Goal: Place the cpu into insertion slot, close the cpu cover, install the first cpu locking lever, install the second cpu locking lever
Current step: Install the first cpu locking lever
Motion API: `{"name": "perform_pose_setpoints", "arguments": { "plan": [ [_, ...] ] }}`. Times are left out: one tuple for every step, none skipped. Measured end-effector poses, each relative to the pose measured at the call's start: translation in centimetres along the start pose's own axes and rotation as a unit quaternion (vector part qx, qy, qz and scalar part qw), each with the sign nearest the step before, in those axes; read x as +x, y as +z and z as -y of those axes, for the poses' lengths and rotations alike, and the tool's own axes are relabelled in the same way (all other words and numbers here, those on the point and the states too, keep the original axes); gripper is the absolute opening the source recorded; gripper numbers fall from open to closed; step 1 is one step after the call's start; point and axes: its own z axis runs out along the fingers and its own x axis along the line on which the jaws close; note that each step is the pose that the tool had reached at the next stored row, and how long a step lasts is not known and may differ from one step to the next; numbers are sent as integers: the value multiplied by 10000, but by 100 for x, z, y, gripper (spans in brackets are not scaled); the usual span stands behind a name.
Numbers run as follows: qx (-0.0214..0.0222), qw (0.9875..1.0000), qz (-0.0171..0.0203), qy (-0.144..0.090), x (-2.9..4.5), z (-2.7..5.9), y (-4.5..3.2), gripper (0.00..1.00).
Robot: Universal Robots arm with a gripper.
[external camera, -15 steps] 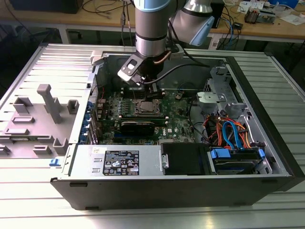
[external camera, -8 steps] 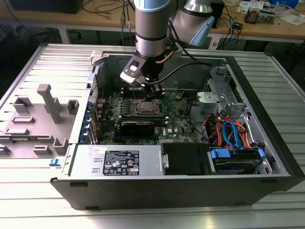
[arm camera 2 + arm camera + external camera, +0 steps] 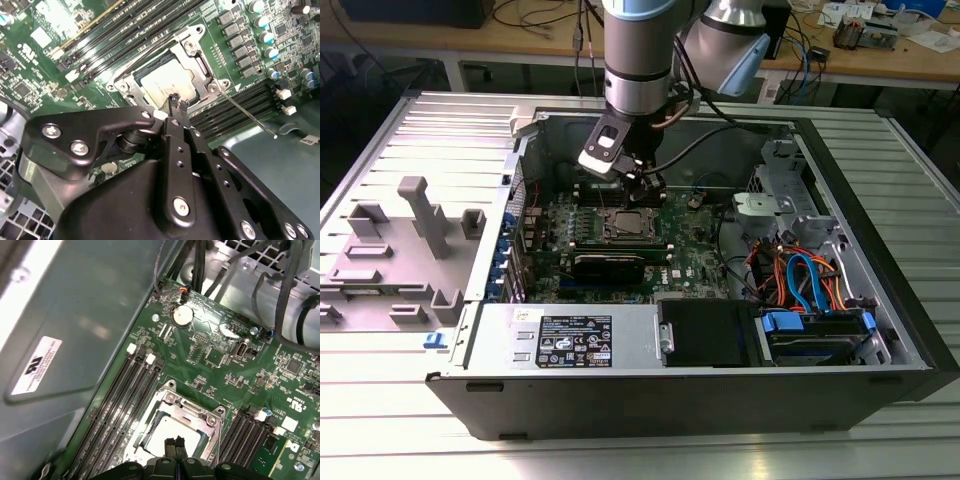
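Inside the open computer case, the green motherboard (image 3: 692, 248) carries the insertion slot (image 3: 625, 226). The cpu (image 3: 162, 82) (image 3: 154, 434), with its dull silver top, lies in that slot. The silvery cpu cover (image 3: 196, 56) (image 3: 192, 411) lies flat around it. A thin metal locking lever (image 3: 250, 117) sticks out from one socket corner, slanting over the memory slots. My gripper (image 3: 177, 103) (image 3: 174, 444) (image 3: 642, 188) hovers just above the cpu's edge. Its two narrow fingertips are pressed together, shut with nothing between them.
Long black memory slots (image 3: 125, 395) (image 3: 235, 107) run along both sides of the socket. The grey case wall (image 3: 75, 315) stands close by. Cables and a drive cage (image 3: 800, 270) fill the exterior view's right. A grey fixture with blocks (image 3: 400, 250) lies on the left.
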Motion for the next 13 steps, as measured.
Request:
{"name": "perform_pose_setpoints", "arguments": {
  "plan": [
    [0,10000,-1,-29,0,0,-12,11],
    [-1,10000,-2,-55,0,0,-12,11],
    [-1,9998,-5,-177,1,-1,-12,11],
    [0,9997,-7,-260,0,0,-13,11],
    [2,9993,-9,-361,0,0,-13,11],
    [2,9988,-12,-497,0,0,-13,11],
    [3,9983,-14,-584,0,0,-13,11],
    [4,9975,-17,-710,0,0,-14,11],
    [4,9968,-19,-799,0,0,-14,11],
    [5,9956,-22,-938,0,0,-13,11],
    [6,9942,-26,-1078,0,0,-13,11],
    [7,9931,-28,-1173,0,0,-14,11],
    [7,9920,-30,-1263,0,0,-13,11]
  ]
}}
